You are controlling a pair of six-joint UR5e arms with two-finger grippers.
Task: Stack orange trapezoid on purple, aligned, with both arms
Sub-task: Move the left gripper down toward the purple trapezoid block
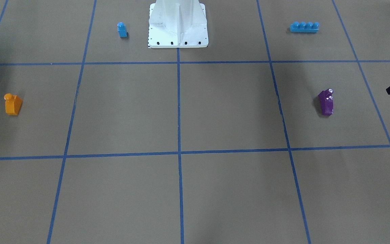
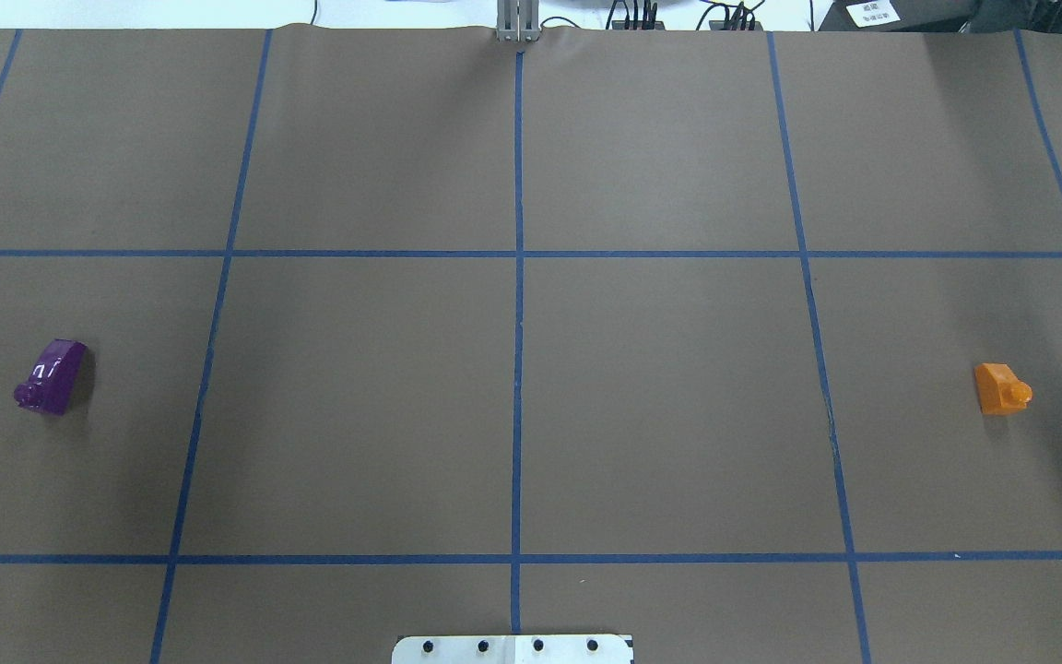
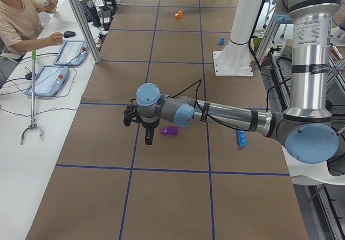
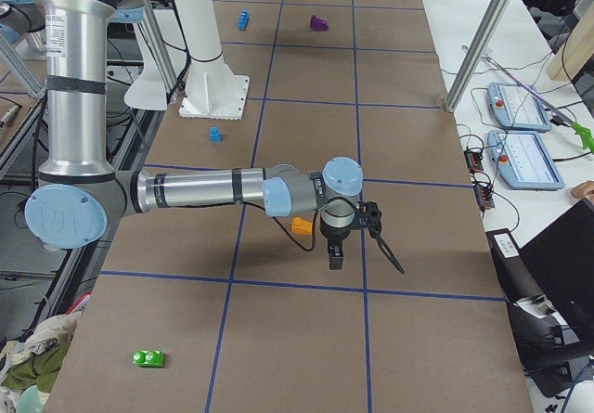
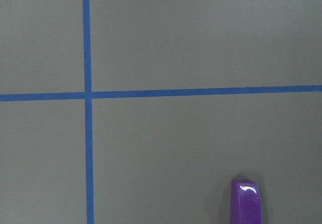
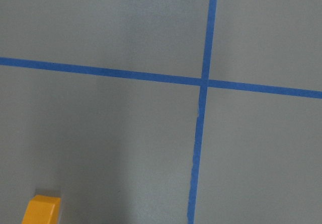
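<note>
The orange trapezoid (image 2: 1001, 388) lies on the brown table at its right side, but at the left in the front view (image 1: 13, 104). The purple block (image 2: 52, 376) lies at the left side, but at the right in the front view (image 1: 326, 102). My left gripper (image 3: 148, 138) hangs above the table just beside the purple block (image 3: 169, 131). My right gripper (image 4: 334, 259) hangs just beside the orange trapezoid (image 4: 301, 225). Neither touches its block. I cannot tell whether either is open or shut. Each wrist view shows only its block's tip at the bottom edge, purple (image 5: 245, 201) and orange (image 6: 43, 210).
A blue single-stud block (image 1: 122, 29) and a blue four-stud brick (image 1: 304, 26) lie either side of the white robot base (image 1: 178, 25). A green block (image 4: 148, 358) lies beyond the right arm. Operators' desks with tablets (image 3: 48, 78) run along the far side.
</note>
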